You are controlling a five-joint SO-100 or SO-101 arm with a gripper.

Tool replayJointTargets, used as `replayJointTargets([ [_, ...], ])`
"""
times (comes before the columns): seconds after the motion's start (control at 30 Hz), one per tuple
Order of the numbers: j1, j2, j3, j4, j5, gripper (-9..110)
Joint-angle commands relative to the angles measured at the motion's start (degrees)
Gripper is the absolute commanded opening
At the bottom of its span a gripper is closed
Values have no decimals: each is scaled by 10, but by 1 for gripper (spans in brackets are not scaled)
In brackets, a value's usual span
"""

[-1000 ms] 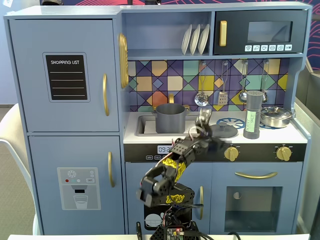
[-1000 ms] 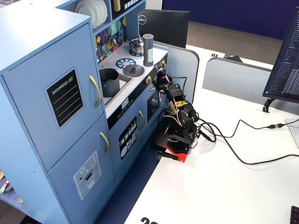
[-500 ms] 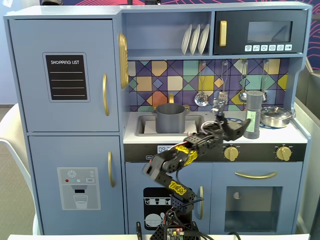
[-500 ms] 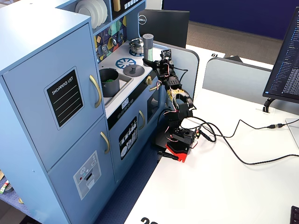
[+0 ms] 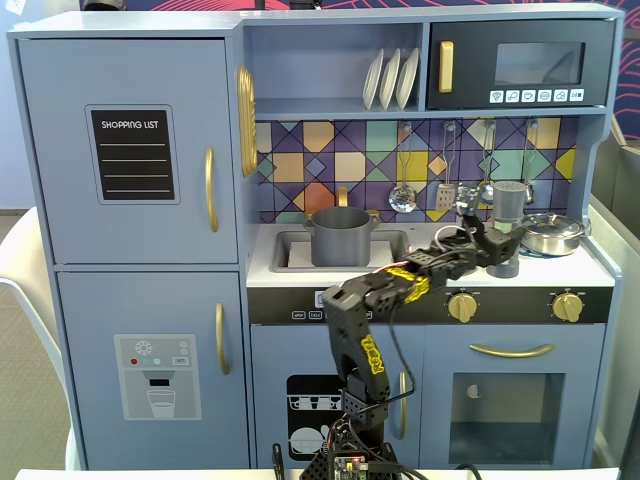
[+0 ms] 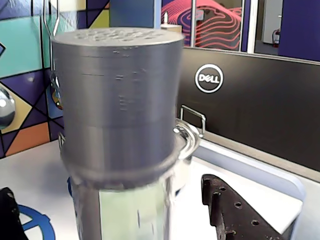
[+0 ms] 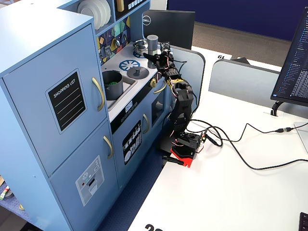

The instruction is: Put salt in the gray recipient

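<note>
The salt shaker has a grey perforated cap and a clear glass body. It stands upright on the white stove top at the right of the toy kitchen. My gripper is open, with one dark finger on each side of the glass body; the right finger stands apart from it. In the fixed views the gripper reaches the shaker's lower part. The grey pot sits in the sink to the left.
A steel pot with handles stands just behind the shaker. A grey lid lies beside a blue burner. Utensils hang on the tiled back wall. A Dell monitor stands behind the counter's right edge.
</note>
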Motion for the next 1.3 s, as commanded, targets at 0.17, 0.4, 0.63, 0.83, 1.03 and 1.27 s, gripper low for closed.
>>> replayJointTargets([
  [0.17, -22, -103, -155, -12, -28, 48],
  [0.4, -31, -139, -200, -18, -40, 40],
  [0.63, -40, -106, -190, -11, -54, 0],
  [0.83, -69, 33, -131, 17, 100, 0],
  [1.03, -170, 189, -111, 163, 374, 0],
  [1.27, -349, 227, -145, 258, 720, 0],
])
